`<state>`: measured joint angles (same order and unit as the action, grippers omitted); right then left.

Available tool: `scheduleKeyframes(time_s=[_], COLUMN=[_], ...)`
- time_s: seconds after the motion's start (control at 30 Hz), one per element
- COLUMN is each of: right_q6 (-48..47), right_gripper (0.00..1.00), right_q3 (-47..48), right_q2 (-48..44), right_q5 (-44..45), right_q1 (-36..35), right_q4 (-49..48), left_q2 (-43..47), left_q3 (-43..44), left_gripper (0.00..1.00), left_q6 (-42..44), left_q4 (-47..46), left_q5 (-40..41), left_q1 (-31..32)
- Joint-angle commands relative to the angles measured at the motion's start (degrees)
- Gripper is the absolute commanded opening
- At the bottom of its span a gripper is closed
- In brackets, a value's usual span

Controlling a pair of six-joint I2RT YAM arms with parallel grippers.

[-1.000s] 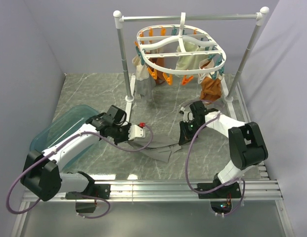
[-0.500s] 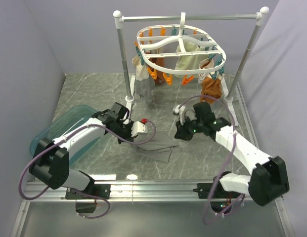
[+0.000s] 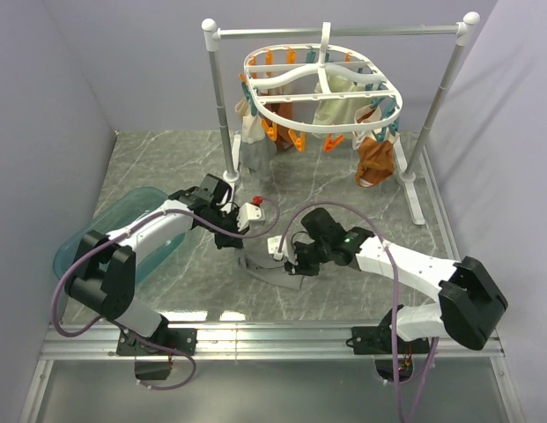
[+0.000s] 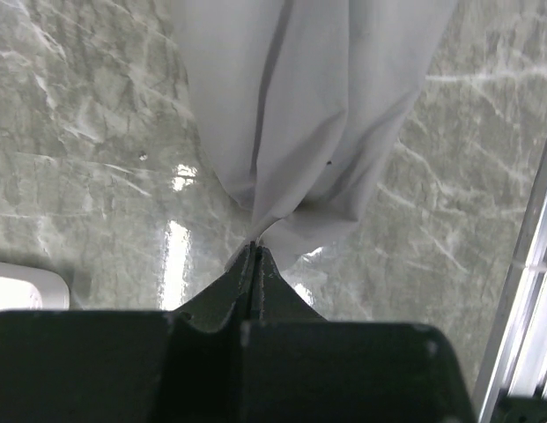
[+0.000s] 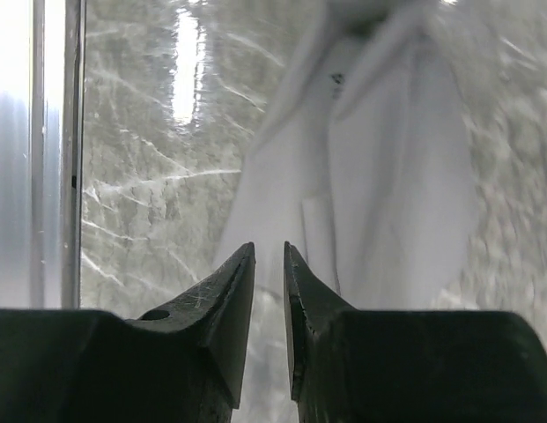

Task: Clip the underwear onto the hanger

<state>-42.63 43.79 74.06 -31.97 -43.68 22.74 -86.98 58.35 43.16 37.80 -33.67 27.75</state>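
Left wrist: left hand [image 4: 254, 256] pinches limp, creased grey underwear [image 4: 299, 106]; right hand [image 5: 269, 264] slightly parted.

Bright, even overhead light; glare streaks the glossy table [image 4: 97, 159]; the right wrist view is softly blurred.

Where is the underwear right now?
The underwear lies centre-frame in the top view, left end pinched by the left gripper, right gripper at its other end.
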Motion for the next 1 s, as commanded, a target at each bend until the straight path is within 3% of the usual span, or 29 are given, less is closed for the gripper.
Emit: scheduleKeyframes(time_s=[0.0,0.97], right_q6=[-5.87,-12.38], right_gripper=[0.27,0.30], right_q3=[1.38,8.15], right_q2=[2.91,15.49], right_q5=[1.82,8.41], right_q1=[-2.46,-6.42], right_q4=[-3.41,-3.41], left_q2=[-1.43,-1.70], left_q3=[2.65,1.24], left_gripper=[0.00,0.00], left_q6=[-2.63,-1.24], left_q4=[-2.12,-3.35], left_q5=[-3.50,-6.58], left_q1=[-0.85,-3.49])
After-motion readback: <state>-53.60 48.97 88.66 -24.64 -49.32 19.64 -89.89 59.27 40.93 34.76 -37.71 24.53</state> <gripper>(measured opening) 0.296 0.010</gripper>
